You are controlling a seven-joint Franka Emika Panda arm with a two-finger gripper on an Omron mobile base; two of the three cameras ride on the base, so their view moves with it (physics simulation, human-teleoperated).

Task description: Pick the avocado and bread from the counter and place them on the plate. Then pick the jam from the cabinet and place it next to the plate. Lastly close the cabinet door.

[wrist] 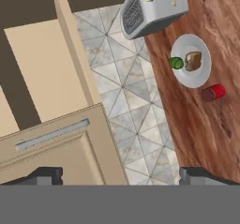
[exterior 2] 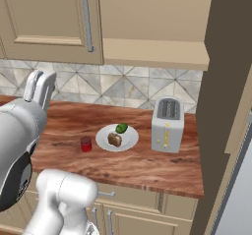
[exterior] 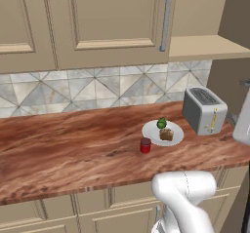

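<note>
The white plate (exterior: pixel 175 136) lies on the wood-grain counter (exterior: pixel 73 144) with the green avocado (exterior: pixel 161 124) and the brown bread (exterior: pixel 166 134) on it. The red jam (exterior: pixel 145 145) stands on the counter just left of the plate, a small gap between them. The same group shows from the right: plate (exterior 2: pixel 129 140), avocado (exterior 2: pixel 121 128), bread (exterior 2: pixel 114 139), jam (exterior 2: pixel 86 144). The cabinet's bare shelf (exterior: pixel 205 47) is exposed, and the cabinet door (exterior: pixel 117 17) with its grey bar handle sits left of the opening. My gripper (wrist: pixel 122 175) is open and empty, raised near the door (wrist: pixel 65 148), well above the counter.
A grey toaster (exterior: pixel 204 110) stands on the counter right of the plate, close to the tall dark side panel (exterior 2: pixel 226 81). A tiled backsplash (exterior: pixel 97 88) runs behind the counter. Beige drawers (exterior: pixel 127 198) sit below its front edge.
</note>
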